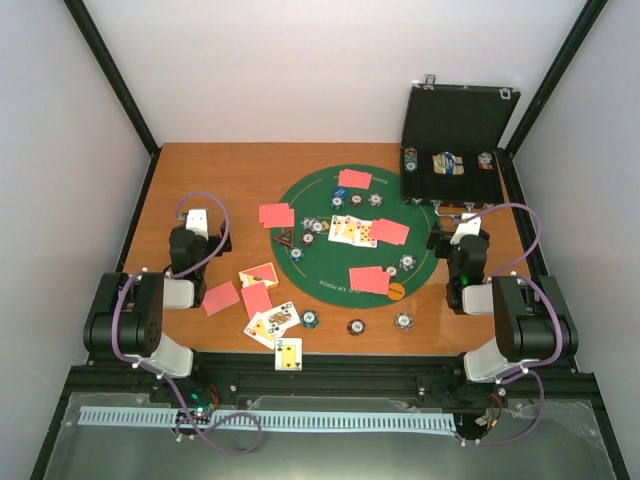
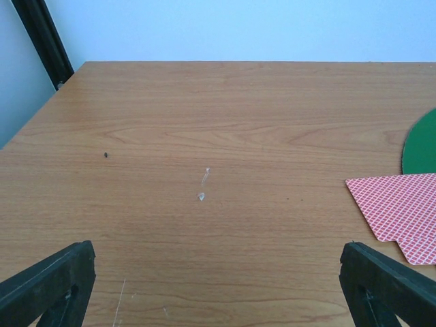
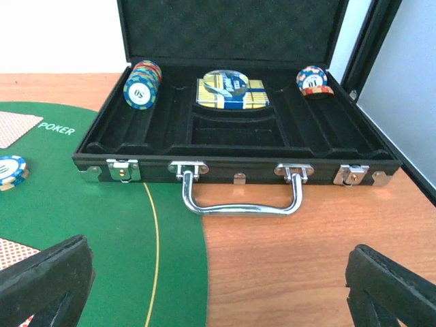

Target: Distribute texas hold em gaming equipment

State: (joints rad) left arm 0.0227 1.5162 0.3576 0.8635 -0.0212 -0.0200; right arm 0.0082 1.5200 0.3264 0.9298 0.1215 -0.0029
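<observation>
1. I am holding my left gripper (image 2: 218, 293) wide open and empty, hovering over the bare table (image 2: 204, 122) at the left. Two red-backed cards are lying just right of it, by the rim of the green mat (image 2: 422, 146).
2. My right gripper (image 3: 218, 286) is gaping too, carrying nothing and facing the black case (image 3: 238, 167) at the far right, apparently lined up to draw from it.
3. Inside the case, a chip stack (image 3: 142, 83) is sitting on the left and a smaller stack (image 3: 312, 80) on the right, with a blue-and-yellow pack (image 3: 231, 92) between them. I judge this stock is waiting to go out.
4. Around the mat, card pairs (image 1: 370, 279) and single chips (image 1: 407, 262) are lying as if marking seats, with face-up cards (image 1: 350, 230) at the centre, an orange disc (image 1: 396, 292) near right and a dark triangle (image 1: 287, 238) left.
5. Loose cards (image 1: 272, 322) are spilling off the mat, near left.
</observation>
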